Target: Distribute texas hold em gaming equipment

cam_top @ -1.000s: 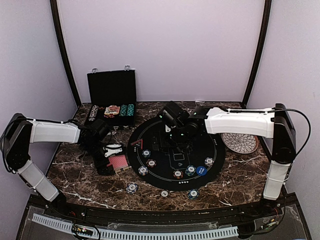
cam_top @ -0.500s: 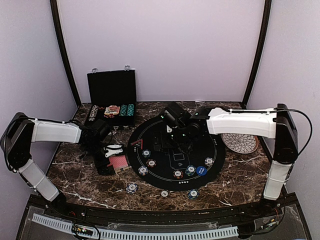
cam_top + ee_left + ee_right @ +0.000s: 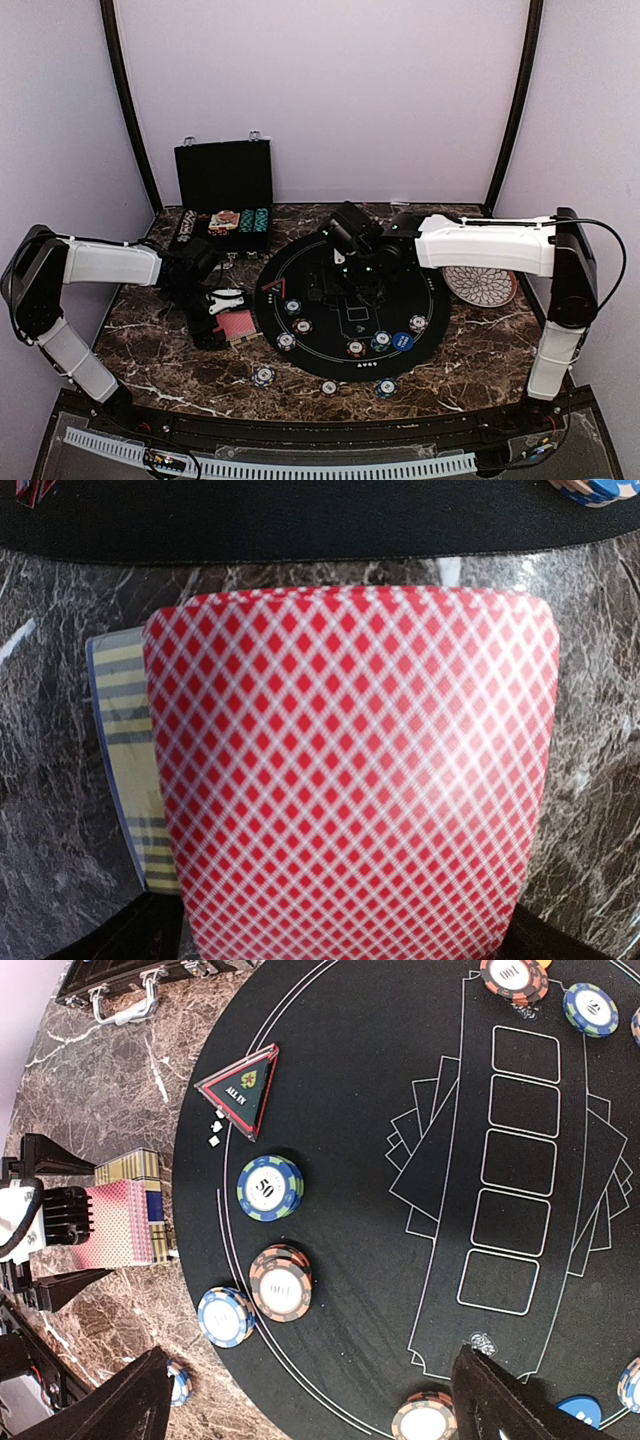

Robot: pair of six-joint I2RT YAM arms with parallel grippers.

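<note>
Left of mat [image 3: 310, 355]: red-backed cards [image 3: 350, 770] between fingers of released left pincer [image 3: 226, 320].

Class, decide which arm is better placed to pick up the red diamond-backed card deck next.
Likely left. The left gripper, open, sits right over the red diamond-backed card deck; the right gripper hovers over the round black mat, away from it.

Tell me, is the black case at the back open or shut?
Open. The black case has its lid standing upright, and rows of chips show inside its base.
</note>
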